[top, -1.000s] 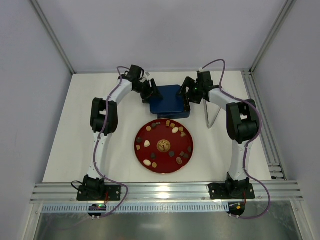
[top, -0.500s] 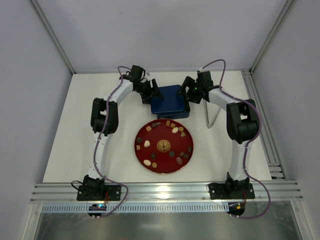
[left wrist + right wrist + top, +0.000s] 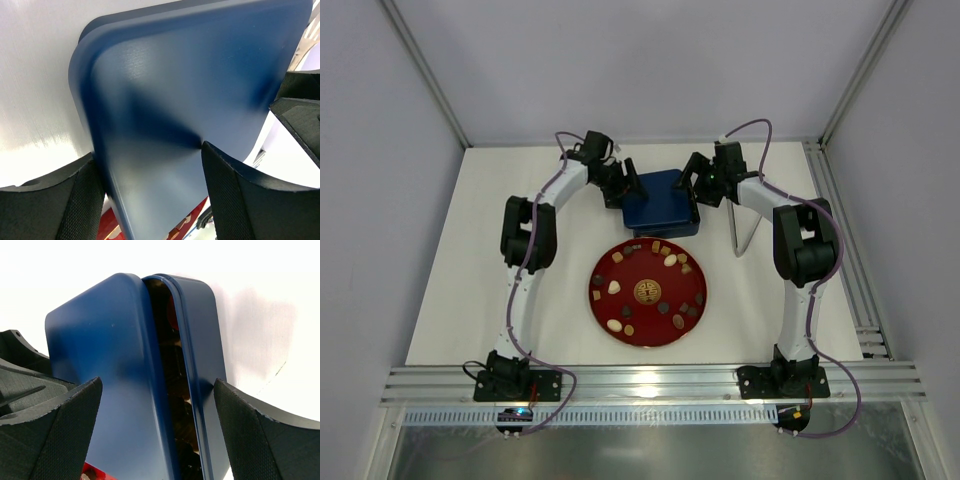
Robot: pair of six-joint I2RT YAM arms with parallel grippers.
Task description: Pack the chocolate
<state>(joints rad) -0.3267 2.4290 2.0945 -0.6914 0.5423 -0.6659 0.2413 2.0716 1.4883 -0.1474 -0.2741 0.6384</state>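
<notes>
Your left gripper (image 3: 149, 150) straddles the lid (image 3: 175, 75) of the blue tin (image 3: 202, 340); I cannot tell whether it grips. On your right gripper (image 3: 157, 385) the jaws stand apart, facing the tin.

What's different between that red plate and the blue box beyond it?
The red plate is round; the blue box is square with rounded corners. The plate lies flat and open, with the chocolates spread over it; the box has a lid, lifted ajar along one side. The plate looks wider than the box. Both rest on the white table.
</notes>
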